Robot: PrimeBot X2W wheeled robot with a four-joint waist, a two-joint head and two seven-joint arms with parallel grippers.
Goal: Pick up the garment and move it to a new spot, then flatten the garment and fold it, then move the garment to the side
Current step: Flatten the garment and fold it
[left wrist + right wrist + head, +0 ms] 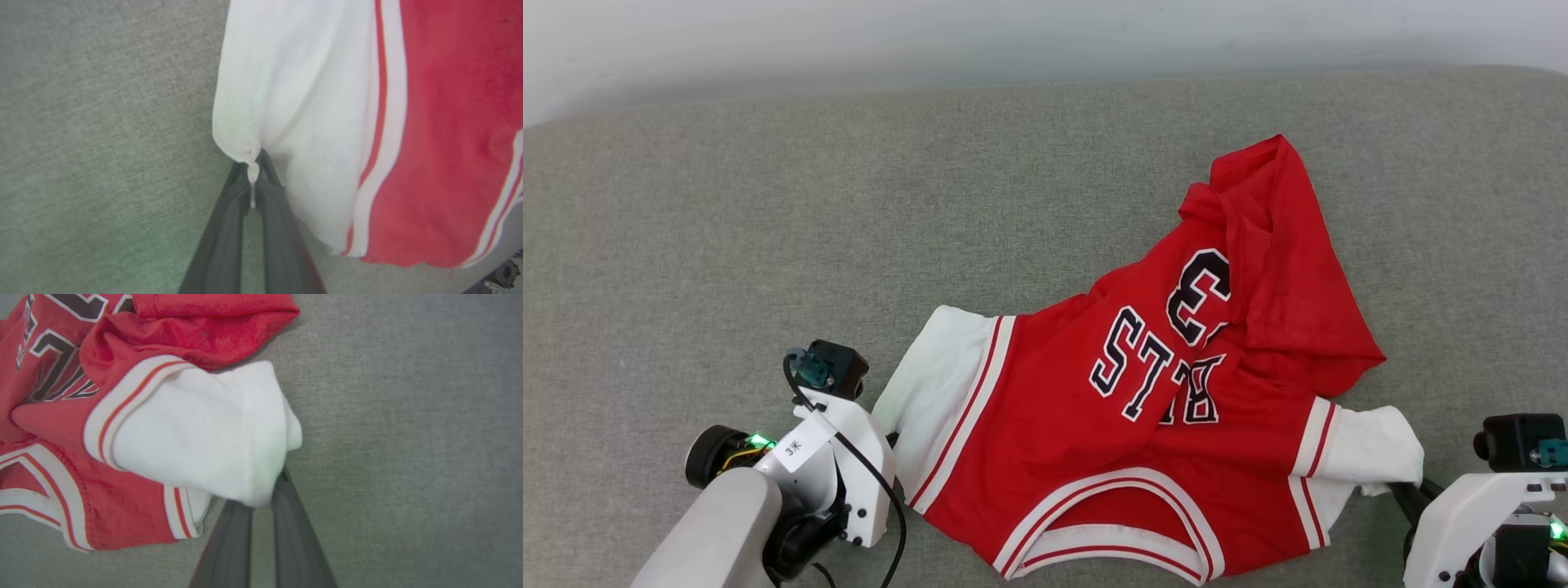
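I see garment [1045, 408] on grey cloth surface [768, 204], in right half of head view. Lettering [1160, 367] face up, collar [1094, 488] toward me, hem part crumpled and folded over at far right. Left pincer [253, 165] pressed together on edge of white sleeve [286, 102]; small tongue of cloth sits between fingers. Right pincer [263, 494] pinches corner of other sleeve [196, 437], tips covered by cloth. Red body between them is wrinkled.
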